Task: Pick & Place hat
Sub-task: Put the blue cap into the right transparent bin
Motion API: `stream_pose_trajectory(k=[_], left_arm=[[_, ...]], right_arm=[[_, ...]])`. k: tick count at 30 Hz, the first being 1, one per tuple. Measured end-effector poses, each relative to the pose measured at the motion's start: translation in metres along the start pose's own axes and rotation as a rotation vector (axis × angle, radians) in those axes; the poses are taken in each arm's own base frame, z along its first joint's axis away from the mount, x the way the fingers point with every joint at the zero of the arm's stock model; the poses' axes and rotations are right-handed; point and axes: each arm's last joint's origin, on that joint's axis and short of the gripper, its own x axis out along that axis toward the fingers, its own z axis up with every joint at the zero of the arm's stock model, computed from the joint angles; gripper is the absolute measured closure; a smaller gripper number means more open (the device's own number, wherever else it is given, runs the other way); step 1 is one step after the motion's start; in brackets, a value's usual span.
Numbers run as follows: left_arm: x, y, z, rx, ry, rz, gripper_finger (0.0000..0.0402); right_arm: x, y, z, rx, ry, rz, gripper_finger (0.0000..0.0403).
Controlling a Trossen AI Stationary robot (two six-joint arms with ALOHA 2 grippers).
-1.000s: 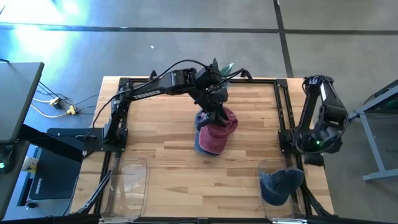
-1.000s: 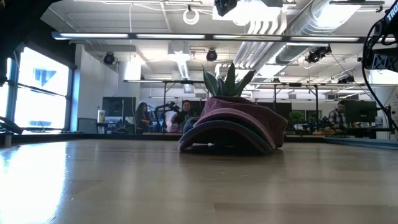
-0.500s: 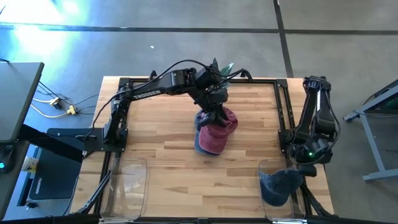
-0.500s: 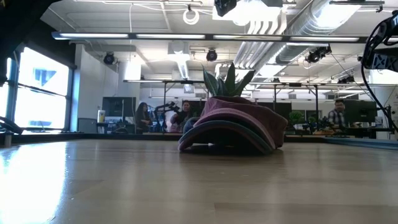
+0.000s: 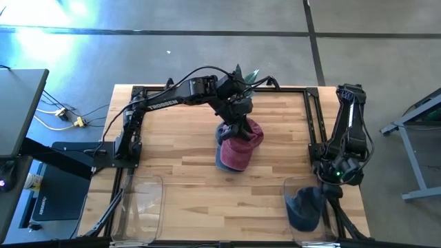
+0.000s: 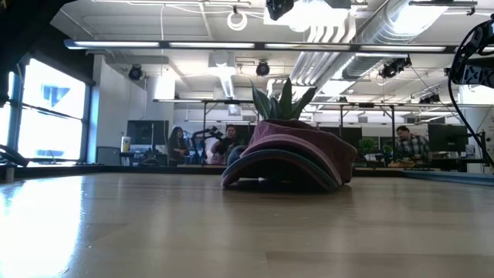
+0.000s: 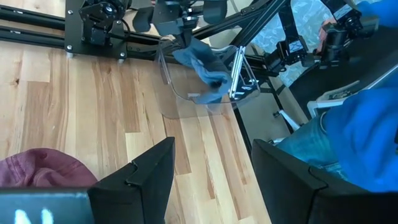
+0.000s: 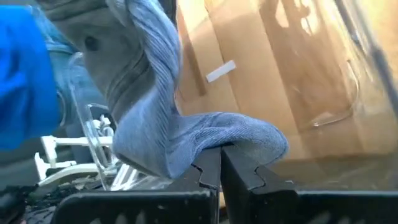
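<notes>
A maroon hat point(image 5: 241, 145) lies on top of a grey-blue hat point(image 5: 222, 160) at the table's middle; the stack rests on the wood by its brims point(image 6: 285, 174). My left gripper point(image 7: 211, 180) is open above the stack's far side point(image 5: 238, 124), out of the low view, touching nothing. My right gripper point(image 5: 321, 190) at the front right is shut on a blue hat point(image 5: 303, 210), which also shows in the left wrist view point(image 7: 205, 62). My right gripper pinches a fold of the blue hat's ribbed cloth point(image 8: 245, 142) between its two fingers; which part of the hat this is, I cannot tell. The hat hangs slack below the fingers point(image 7: 208, 74) over the clear bin. Whether its lower end touches the bin does not show.
A clear bin point(image 5: 298, 189) stands at the front right edge, another point(image 5: 141, 200) at the front left. A potted plant point(image 5: 244, 72) stands at the far edge behind the hats. A black frame point(image 5: 313, 124) borders the table. People sit in the room beyond point(image 6: 228, 143).
My right gripper has gone toward the table's near edge and a little left with the blue hat. The hat, spread wide over the bin a second ago, now hangs bunched and narrower above it.
</notes>
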Motion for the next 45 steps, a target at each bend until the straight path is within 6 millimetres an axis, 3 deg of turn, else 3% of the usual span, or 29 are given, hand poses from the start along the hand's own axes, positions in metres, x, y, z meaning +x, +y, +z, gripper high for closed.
stream_pose_trajectory(k=[8, 16, 21, 28, 34, 40, 45], left_arm=[[0.0, 0.0, 0.0, -0.005, 0.0, 0.0, 0.0193], [0.0, 0.0, 0.0, -0.007, 0.0, 0.007, 0.0193], [0.0, 0.0, -0.001, -0.014, 0.008, 0.009, 0.0193], [0.0, 0.001, -0.01, -0.073, 0.087, 0.038, 0.0193], [-0.001, 0.001, -0.014, -0.099, 0.123, 0.042, 0.0193], [0.004, -0.005, -0.015, -0.089, 0.137, 0.031, 0.0193], [0.003, -0.019, -0.02, -0.049, 0.181, 0.017, 0.0193]], right_arm=[[-0.002, -0.003, -0.002, 0.1, 0.08, -0.07, 0.0402], [-0.043, 0.02, 0.0, 0.197, 0.158, -0.075, 0.0402], [-0.059, 0.051, 0.003, 0.036, 0.056, 0.137, 0.0402], [-0.023, 0.096, 0.01, -0.22, -0.051, 0.265, 0.0403], [0.025, 0.12, 0.044, -0.257, -0.102, 0.261, 0.0403], [0.053, 0.11, 0.079, -0.159, -0.151, 0.12, 0.0403], [0.062, 0.094, 0.092, -0.033, -0.15, -0.027, 0.0403]])
